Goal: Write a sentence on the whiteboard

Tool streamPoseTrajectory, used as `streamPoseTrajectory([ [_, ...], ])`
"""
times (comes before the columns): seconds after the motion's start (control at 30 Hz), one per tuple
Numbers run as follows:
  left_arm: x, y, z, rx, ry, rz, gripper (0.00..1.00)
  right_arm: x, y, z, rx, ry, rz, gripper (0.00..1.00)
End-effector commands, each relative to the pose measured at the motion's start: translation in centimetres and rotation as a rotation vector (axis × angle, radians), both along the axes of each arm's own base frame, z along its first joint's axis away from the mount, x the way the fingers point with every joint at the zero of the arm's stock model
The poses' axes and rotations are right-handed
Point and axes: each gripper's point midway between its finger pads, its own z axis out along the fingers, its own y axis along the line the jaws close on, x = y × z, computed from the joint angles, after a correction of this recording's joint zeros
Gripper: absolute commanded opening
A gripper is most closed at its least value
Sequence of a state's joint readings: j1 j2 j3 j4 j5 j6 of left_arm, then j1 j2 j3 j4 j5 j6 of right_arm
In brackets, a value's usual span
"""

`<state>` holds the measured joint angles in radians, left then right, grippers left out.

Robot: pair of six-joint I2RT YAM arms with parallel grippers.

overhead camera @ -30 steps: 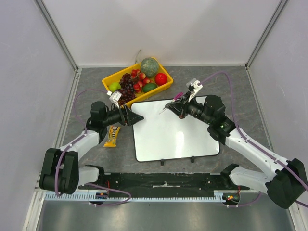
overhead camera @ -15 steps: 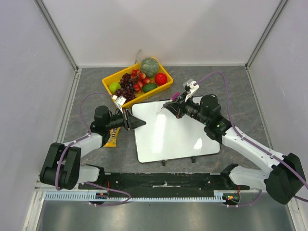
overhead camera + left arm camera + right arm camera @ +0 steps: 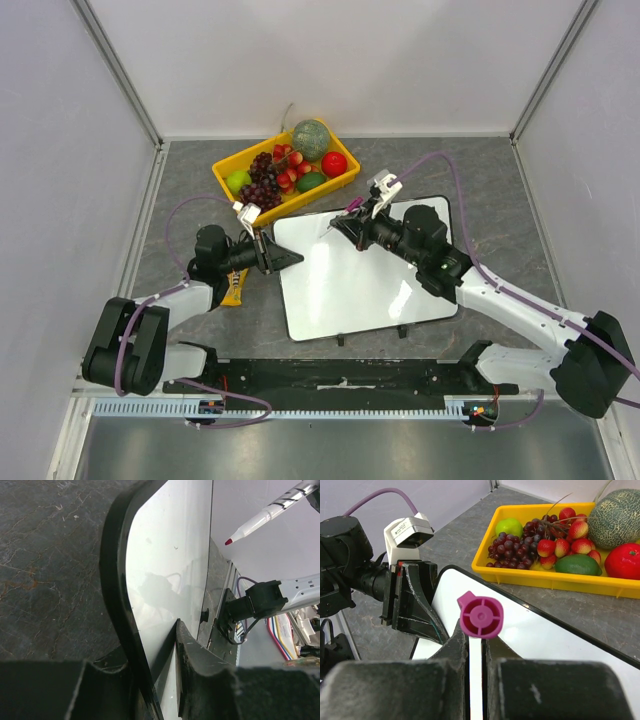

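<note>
The whiteboard (image 3: 365, 275) is raised off the grey table, blank and glossy, with two black clips on its near edge. My left gripper (image 3: 284, 258) is shut on the board's left edge; in the left wrist view its jaws (image 3: 150, 655) straddle the rim, one finger on the white face (image 3: 170, 570). My right gripper (image 3: 350, 222) hovers over the board's far left corner, shut on a marker (image 3: 343, 218). The marker's magenta end cap (image 3: 481, 615) faces the right wrist camera, above the board (image 3: 545, 640). Its red tip (image 3: 228, 542) hangs just above the board.
A yellow tray (image 3: 226, 173) of fruit stands behind the board, holding grapes, strawberries, a melon (image 3: 311, 139) and a red apple (image 3: 334, 163). A yellow candy bar (image 3: 235, 285) lies beside the left arm. Grey walls close in both sides.
My left gripper has shut on the whiteboard's left edge. The right arm has carried the marker left, toward the board's far left corner.
</note>
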<state>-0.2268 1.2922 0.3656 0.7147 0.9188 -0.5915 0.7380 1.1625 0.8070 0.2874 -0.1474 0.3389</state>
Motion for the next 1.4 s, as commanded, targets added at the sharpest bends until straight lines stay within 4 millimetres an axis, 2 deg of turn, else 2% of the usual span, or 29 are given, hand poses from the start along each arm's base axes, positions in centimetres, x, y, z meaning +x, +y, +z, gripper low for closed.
streamPoseTrajectory([
  [0.0, -0.2, 0.6, -3.2, 0.098, -0.043, 0.025, 0.02, 0.9, 0.1, 3.7, 0.034, -0.117, -0.055, 0.00],
  [0.27, -1.1, 0.9, -3.0, 0.089, -0.075, 0.040, 0.02, 0.6, 0.7, 4.0, 0.047, -0.126, -0.055, 0.00],
  [0.83, -0.7, 0.8, -3.6, 0.104, -0.048, 0.035, 0.02, -0.2, 2.5, 3.5, 0.016, -0.155, -0.104, 0.00],
  [1.1, -0.7, 0.8, -3.6, 0.104, -0.050, 0.032, 0.02, 0.4, 3.5, 2.0, -0.006, -0.143, -0.125, 0.00],
  [1.37, -0.6, 0.8, -3.8, 0.107, -0.043, 0.031, 0.02, 1.0, 2.7, 0.2, -0.029, -0.131, -0.193, 0.00],
])
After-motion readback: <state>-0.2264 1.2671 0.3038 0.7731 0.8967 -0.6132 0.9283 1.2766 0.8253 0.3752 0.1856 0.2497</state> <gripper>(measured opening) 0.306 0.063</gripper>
